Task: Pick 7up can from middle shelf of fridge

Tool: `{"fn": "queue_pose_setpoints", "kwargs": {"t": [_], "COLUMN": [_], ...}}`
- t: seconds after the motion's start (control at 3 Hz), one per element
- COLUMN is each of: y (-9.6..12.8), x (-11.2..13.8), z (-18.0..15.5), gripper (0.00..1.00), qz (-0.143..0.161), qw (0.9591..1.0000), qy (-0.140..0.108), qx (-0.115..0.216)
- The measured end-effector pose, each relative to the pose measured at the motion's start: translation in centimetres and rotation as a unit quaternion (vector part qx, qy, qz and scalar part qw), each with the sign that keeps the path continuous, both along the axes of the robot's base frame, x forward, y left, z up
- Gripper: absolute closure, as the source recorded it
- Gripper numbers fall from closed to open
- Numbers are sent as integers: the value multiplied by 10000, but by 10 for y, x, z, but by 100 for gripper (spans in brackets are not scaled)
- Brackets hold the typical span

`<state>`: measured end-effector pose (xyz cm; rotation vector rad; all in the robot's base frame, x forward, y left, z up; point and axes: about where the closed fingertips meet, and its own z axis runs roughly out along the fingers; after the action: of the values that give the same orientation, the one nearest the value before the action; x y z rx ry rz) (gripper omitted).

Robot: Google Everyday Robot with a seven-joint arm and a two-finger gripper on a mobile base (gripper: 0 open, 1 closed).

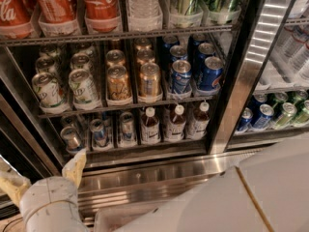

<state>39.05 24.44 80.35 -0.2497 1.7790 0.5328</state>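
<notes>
The fridge (241, 81) stands open in front of me, with a steel frame and wire shelves of drinks. On the middle shelf (120, 105) the two left lanes hold pale silvery 7up cans with green markings; the front ones are one 7up can (47, 88) and another (83, 85). Gold cans (119, 82) and blue Pepsi cans (180, 75) fill the lanes to their right. My gripper (46, 175) is at the lower left, below the bottom shelf and well below the 7up cans. Its two yellowish fingers (77, 164) are spread apart and hold nothing.
Red Coca-Cola cans (99, 4) stand on the shelf above. Small cans and white-capped bottles (150, 127) fill the shelf below. A steel sill (159, 178) runs along the fridge bottom. My pale arm (251, 197) fills the lower right. A second cooler section (280, 110) lies to the right.
</notes>
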Motion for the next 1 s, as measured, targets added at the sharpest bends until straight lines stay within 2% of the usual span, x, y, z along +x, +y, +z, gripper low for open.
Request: {"fn": "queue_pose_setpoints", "kwargs": {"t": [0.33,0.67,1.0], "y": [-23,-37,-37], "x": [41,80,80], "z": [6,12,12], "gripper": [0,0,0], "qz": [-275,-498,-499], "qw": [9992,9978,9978], "qy": [-254,-423,-425], "qx": [110,60,60]}}
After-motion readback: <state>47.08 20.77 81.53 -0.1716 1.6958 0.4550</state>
